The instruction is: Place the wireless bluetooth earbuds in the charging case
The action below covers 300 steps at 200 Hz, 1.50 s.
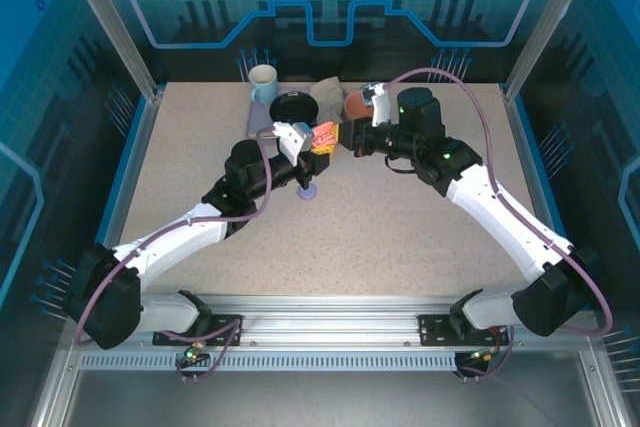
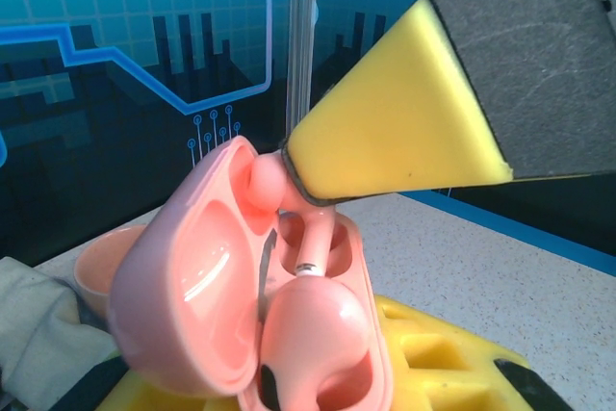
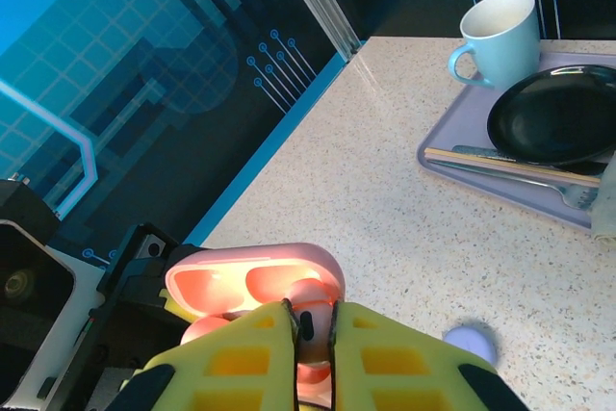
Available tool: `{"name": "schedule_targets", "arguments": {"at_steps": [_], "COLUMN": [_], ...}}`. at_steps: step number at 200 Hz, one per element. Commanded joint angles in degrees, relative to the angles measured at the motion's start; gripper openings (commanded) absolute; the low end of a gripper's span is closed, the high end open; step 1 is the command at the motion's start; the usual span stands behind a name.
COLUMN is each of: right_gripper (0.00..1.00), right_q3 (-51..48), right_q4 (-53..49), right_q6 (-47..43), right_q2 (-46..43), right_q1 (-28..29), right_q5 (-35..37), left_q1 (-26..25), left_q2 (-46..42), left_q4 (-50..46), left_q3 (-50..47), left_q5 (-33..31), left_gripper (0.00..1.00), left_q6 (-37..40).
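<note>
My left gripper (image 1: 303, 139) is shut on an open salmon-pink charging case (image 2: 183, 305), lid swung to the left, held above the table. One pink earbud (image 2: 313, 329) sits in the case's near slot. My right gripper (image 3: 314, 322) is shut on a second pink earbud (image 3: 315, 326), its yellow fingertips (image 2: 385, 141) right over the case. That earbud's stem (image 2: 316, 238) reaches down into the far slot. In the top view the two grippers meet at the case (image 1: 322, 137), the right gripper (image 1: 346, 137) coming from the right. A lavender rounded thing (image 1: 308, 190) lies on the table below them.
At the back stands a lavender tray (image 3: 452, 166) with a pale blue mug (image 3: 500, 36), a black plate (image 3: 558, 122), chopsticks and a fork. A salmon-pink cup (image 1: 355, 104) and a grey cloth (image 1: 325, 97) lie beside it. Blue panels wall in the table.
</note>
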Motion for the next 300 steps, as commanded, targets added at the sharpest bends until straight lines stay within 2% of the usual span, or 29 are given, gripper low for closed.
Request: {"name": "schedule_targets", "arguments": {"at_steps": [1, 52, 90, 112, 139, 158, 163, 183, 201, 207, 224, 236, 254, 273, 300], "right_gripper": [0.12, 0.1, 0.08, 0.06, 0.08, 0.14, 0.19, 0.27, 0.37, 0.39, 0.54, 0.6, 0.63, 0.63, 0.63], "right_q3": [1.96, 3.13, 4.38, 4.51, 2.9, -0.29, -1.3, -9.07, -16.11, -17.81, -21.12, -21.74, -21.74, -20.36, -14.77], "right_q4": [-1.11, -3.11, -5.48, -6.9, -7.16, -9.43, -10.63, -11.08, -10.19, -10.08, -9.52, -10.4, -12.4, -13.98, -15.99], "right_q6": [-1.14, -3.0, -9.96, -12.92, -11.17, -7.71, -6.37, -2.99, -0.14, 0.35, 2.19, 5.42, 14.04, 22.64, 27.69], "right_q2": [-2.54, -3.17, -3.25, -3.85, -3.17, -2.01, -1.72, -2.12, -2.34, -2.28, -1.34, 0.81, 4.03, 7.18, 12.2], "right_q1": [-1.11, -1.94, -1.82, -1.54, -2.27, -2.61, -2.53, -1.79, 1.13, 3.28, 9.43, 13.4, 17.42, 20.12, 24.21], "right_q5": [0.96, 1.23, 1.12, 3.92, 7.75, 11.66, 12.82, 13.04, 11.25, 12.05, 13.98, 15.8, 19.29, 19.93, 16.45], "left_q1": [0.24, 0.25, 0.31, 0.36, 0.37, 0.72, 0.75, 0.77, 0.95, 1.09, 1.69, 2.32, 3.64, 5.35, 8.42], "left_q2": [0.34, 0.45, -0.1, -0.41, -0.03, 0.47, 0.34, -1.06, -2.8, -3.42, -4.64, -5.45, -7.16, -9.16, -11.53], "left_q4": [2.72, 2.76, 0.57, -0.44, -0.14, 0.6, 0.14, 0.85, 0.95, 0.71, 0.0, -1.22, -2.31, -3.81, -6.71], "left_q3": [0.83, 0.55, 0.79, 0.97, 0.91, 0.84, 0.64, -1.85, -2.9, -2.96, -3.17, -3.05, -3.34, -3.52, -3.08], "left_q5": [0.92, 1.31, 1.91, 2.2, 1.38, 1.56, 1.73, 0.71, -0.99, -1.17, -1.64, -2.41, -4.59, -6.45, -6.96], "left_gripper": [0.0, 0.0, 0.0, 0.0, 0.0, 0.0, 0.0, 0.0, 0.0, 0.0, 0.0, 0.0, 0.0, 0.0, 0.0], "left_q6": [-0.39, -0.39, 1.44, 2.33, 2.04, 0.63, 0.49, 0.29, 0.7, 0.79, 1.23, 1.19, 0.76, 0.31, -0.05]}}
